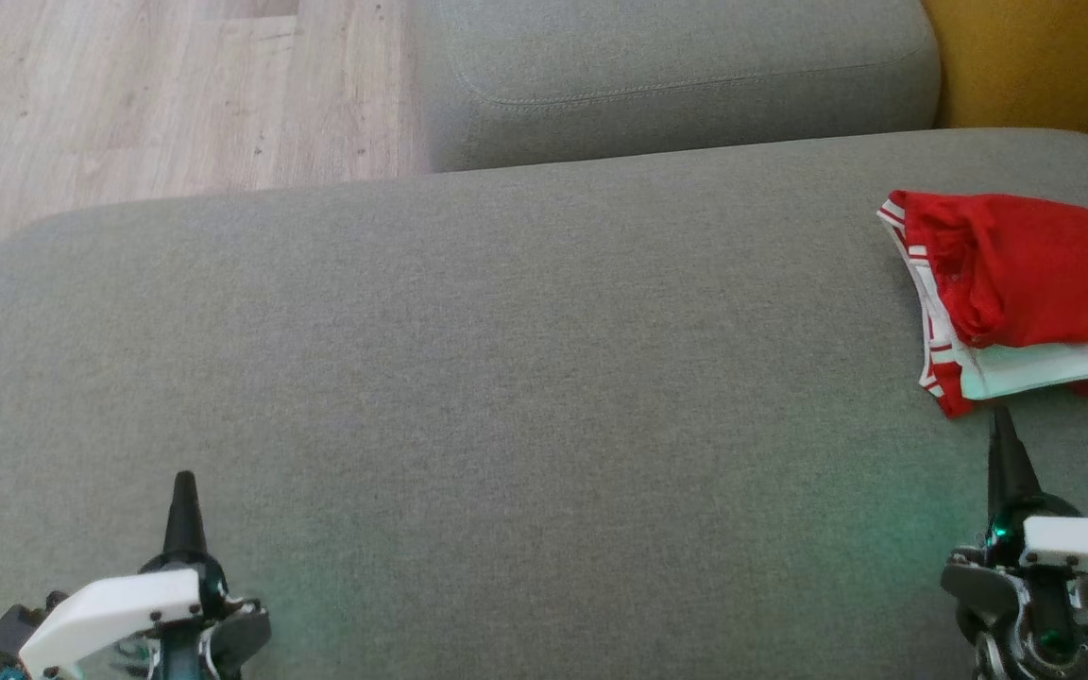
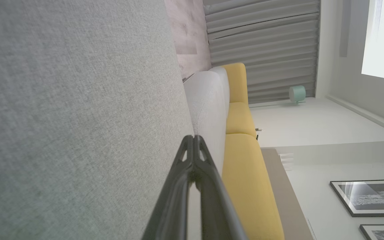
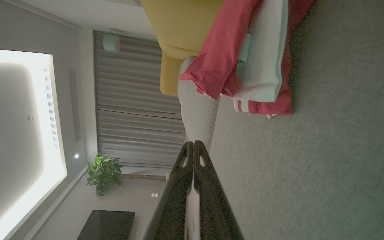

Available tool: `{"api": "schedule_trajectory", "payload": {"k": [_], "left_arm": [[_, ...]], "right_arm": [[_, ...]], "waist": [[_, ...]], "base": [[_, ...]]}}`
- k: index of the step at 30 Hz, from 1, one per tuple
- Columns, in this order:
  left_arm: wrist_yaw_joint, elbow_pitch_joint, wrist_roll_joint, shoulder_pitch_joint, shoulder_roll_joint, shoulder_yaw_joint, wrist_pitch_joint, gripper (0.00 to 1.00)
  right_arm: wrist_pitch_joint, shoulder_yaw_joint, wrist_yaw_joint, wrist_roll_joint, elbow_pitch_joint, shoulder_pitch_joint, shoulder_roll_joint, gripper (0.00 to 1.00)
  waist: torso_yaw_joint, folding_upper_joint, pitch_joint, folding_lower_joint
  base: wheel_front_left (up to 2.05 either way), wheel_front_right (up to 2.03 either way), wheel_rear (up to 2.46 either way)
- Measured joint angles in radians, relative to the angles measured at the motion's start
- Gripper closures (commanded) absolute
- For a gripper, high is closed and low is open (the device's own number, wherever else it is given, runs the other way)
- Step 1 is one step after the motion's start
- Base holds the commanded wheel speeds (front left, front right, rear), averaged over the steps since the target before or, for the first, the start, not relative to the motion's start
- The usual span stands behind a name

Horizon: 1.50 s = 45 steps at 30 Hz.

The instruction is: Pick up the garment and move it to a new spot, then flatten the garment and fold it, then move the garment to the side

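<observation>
At the lower left of the head view your left gripper (image 1: 184, 496) is pointing up the frame with its two dark fingers pressed together, gripping nothing. The grey sofa cushion (image 1: 506, 378) is stretching bare across the middle, with wood floor (image 1: 128, 94) showing at the upper left. At the right edge, about mid-height, the red shorts (image 1: 1026, 274) are lying on that cushion in a loose, roughly folded heap. A white-and-red striped waistband is running down their left side. Just below them, at the lower right, your right gripper (image 1: 1005, 444) is aiming at the heap, fingers closed tip to tip and empty, near the cloth but apart from it.

I am judging the shorts to be light, limp and thin. They are likely going to sag and unfold from a single pinch, and they aren't looking fragile or slippery on this weave. The waistband is looking like the firmest place to take hold, ideally at two points.

The head view is giving you the layout while cropping the shorts' right side. The right wrist view is showing the layers edge-on at the upper centre, a red fold draping over a pale panel, plus a potted plant (image 3: 103, 173) at the lower left. The left wrist view is giving you grey fabric at the left, a yellow sofa (image 2: 245, 160) and framed pictures (image 2: 368, 196) at the lower right.
</observation>
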Motion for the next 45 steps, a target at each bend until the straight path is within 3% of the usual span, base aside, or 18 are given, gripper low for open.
{"api": "schedule_trajectory", "payload": {"k": [14, 45], "left_arm": [[-0.017, -0.006, -0.134, -0.012, 0.000, 0.029, 0.040, 1.00], [-0.018, -0.006, -0.139, -0.012, 0.000, 0.032, 0.040, 1.00]], "right_arm": [[0.043, -0.012, 0.000, 0.170, -0.007, -0.007, 0.000, 1.00], [0.043, -0.013, 0.000, 0.177, -0.009, -0.008, 0.000, 1.00]], "waist": [[-0.001, 0.0000, -0.001, 0.0000], [-0.001, 0.0000, -0.001, 0.0000]], "base": [[0.00, 0.00, 0.00], [0.00, 0.00, 0.00]]}}
